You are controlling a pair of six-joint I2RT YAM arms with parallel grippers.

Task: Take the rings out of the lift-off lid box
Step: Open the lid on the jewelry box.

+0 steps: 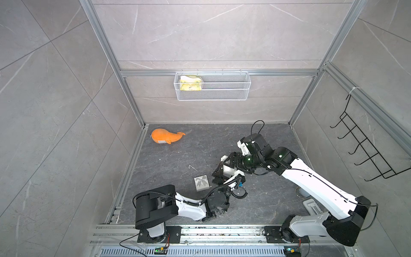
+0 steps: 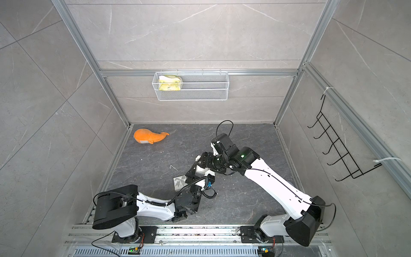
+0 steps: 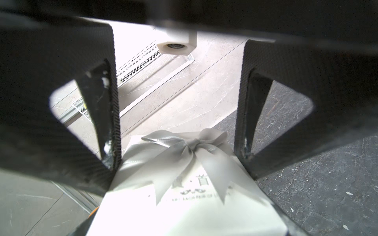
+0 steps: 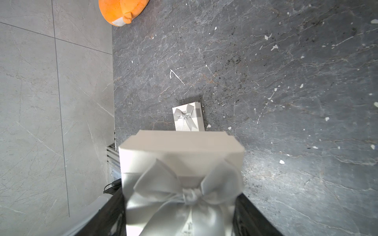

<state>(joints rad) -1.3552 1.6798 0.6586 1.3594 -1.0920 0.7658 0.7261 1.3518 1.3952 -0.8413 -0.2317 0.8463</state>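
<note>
Right jaws clamp a closed white box (image 4: 182, 155) above the tabletop (image 4: 286, 81). Left jaws straddle it; whether they press it is unclear. Nothing is out yet: no rings visible, presumably inside. A second box (image 1: 201, 183) lies nearby.

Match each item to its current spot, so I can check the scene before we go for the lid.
Items:
1. orange plush whale
2. yellow sponge
3. gift box nearest the right wrist camera
4. other gift box

Places:
A. gripped in the right pincer
B. inside the wire basket on the back wall
C. lying on the tabletop near the far left corner
D. flat on the tabletop, mid-workspace

Pairs: 1-C, 2-B, 3-A, 4-D
</note>
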